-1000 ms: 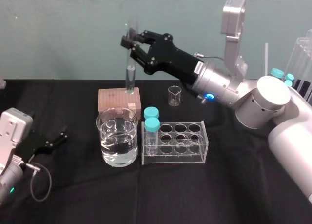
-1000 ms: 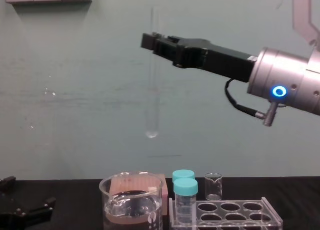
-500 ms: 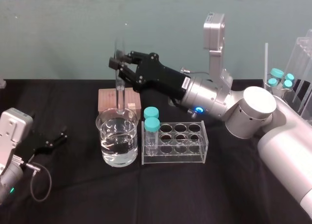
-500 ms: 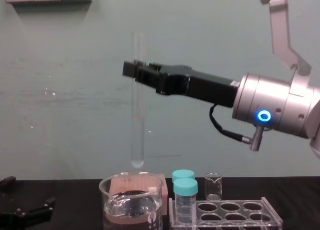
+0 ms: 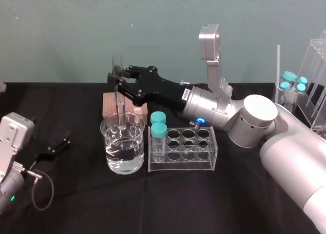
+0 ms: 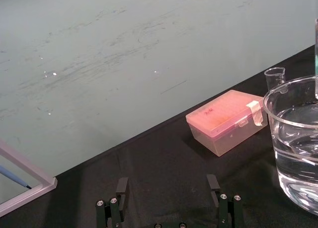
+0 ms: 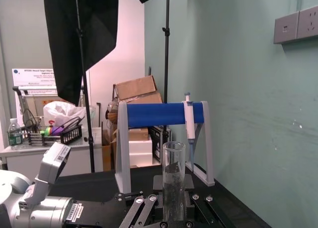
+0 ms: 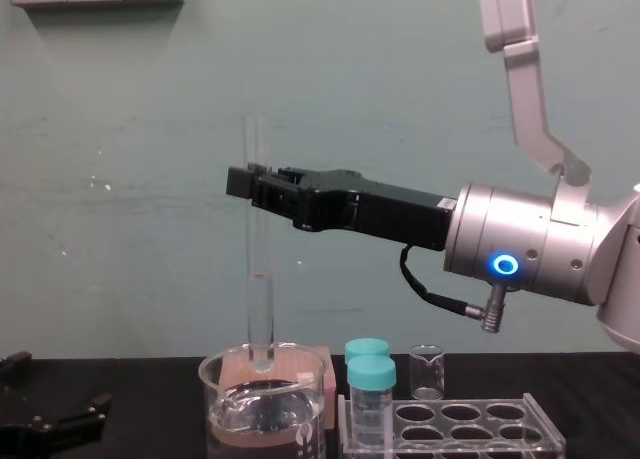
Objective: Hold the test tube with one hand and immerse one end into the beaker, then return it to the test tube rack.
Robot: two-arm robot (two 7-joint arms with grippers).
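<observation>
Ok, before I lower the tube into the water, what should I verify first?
1. Grip: right hand shut on the test tube, tube upright: ok.
2. Aim: tube's tip inside the beaker's rim: ok.
3. Tip in the water: not ok, it hangs above the surface.
4. Tip's gap to the beaker's back wall: cannot tell.
5. Left hand open, parked on the table away from the beaker: ok.
6. Free holes in the test tube rack for the return: ok; teal-capped vials take its left end.
</observation>
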